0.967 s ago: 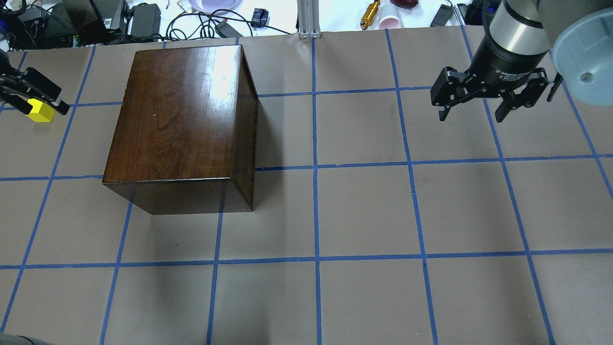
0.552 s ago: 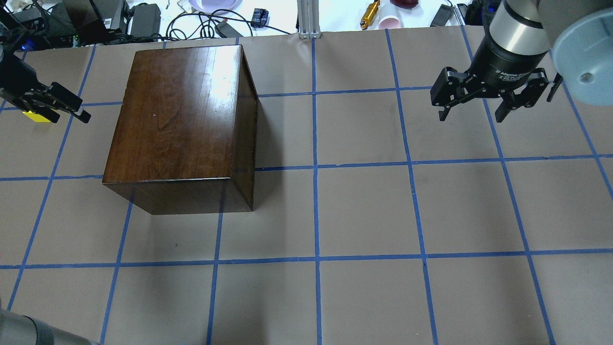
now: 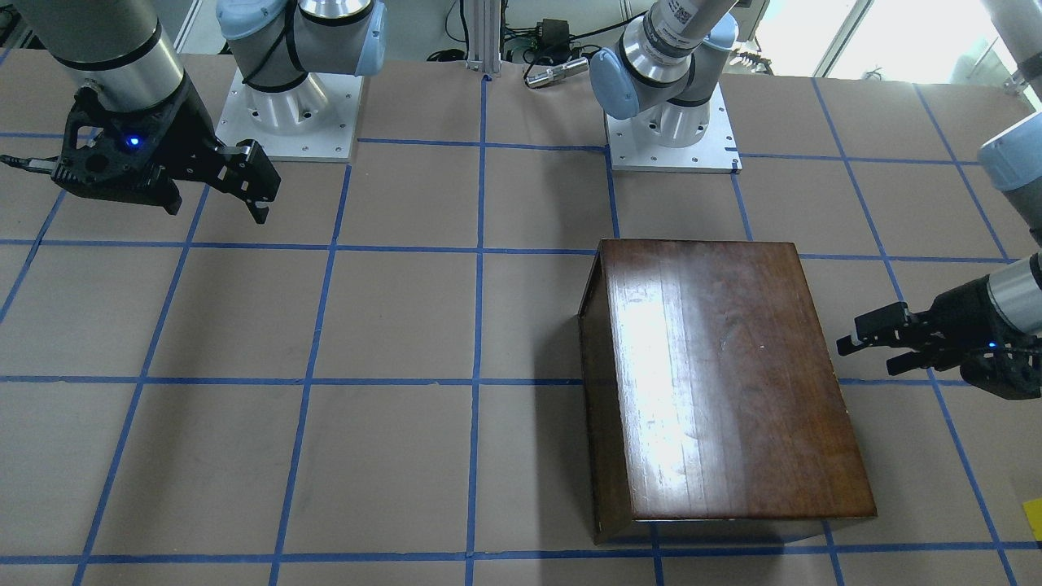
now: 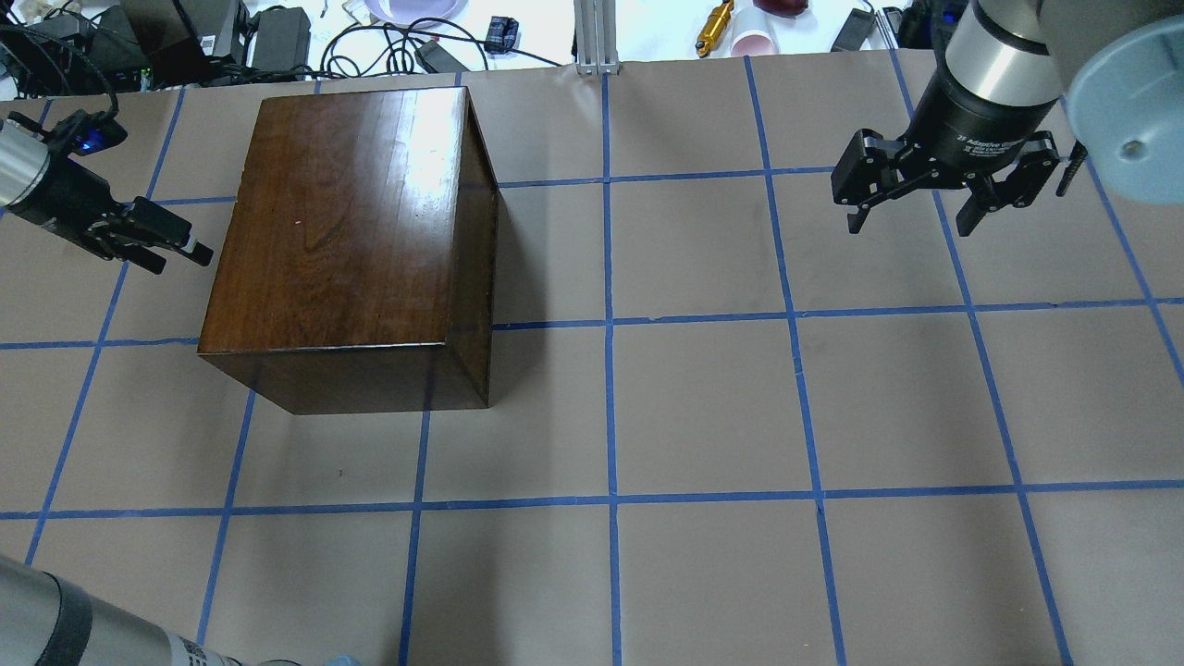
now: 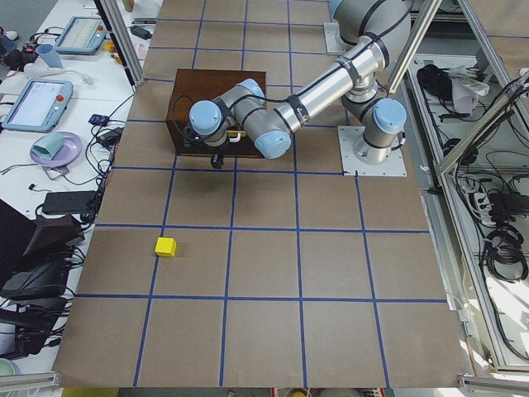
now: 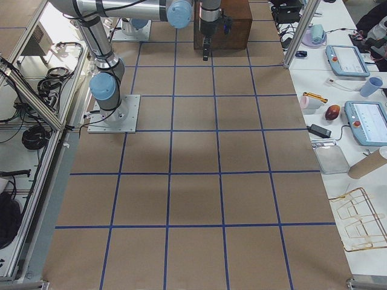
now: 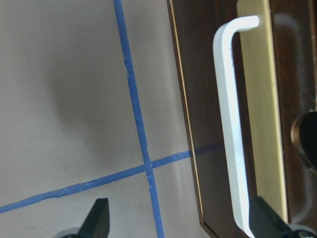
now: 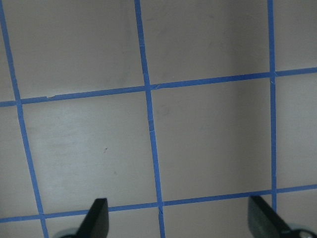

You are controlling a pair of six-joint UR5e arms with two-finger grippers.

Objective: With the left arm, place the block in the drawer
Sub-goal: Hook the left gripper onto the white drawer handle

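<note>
Glossy varnished dark-brown wooden box [image 4: 342,222], at 10 o'clock in the overhead view, its top mirror-bright; drawer [image 7: 198,74] front with smooth shiny metal pull [image 7: 229,134] on satin brass-coloured plate [image 7: 260,99]; table [image 4: 703,407] covered in matt brown paper gridded with blue tape [image 4: 610,407]; block [image 5: 165,246] matt yellow.

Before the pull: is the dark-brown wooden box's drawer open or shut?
Drawer shut: no pale tray protrudes from the glossy dark-brown wooden box in overhead or front-facing views.
</note>
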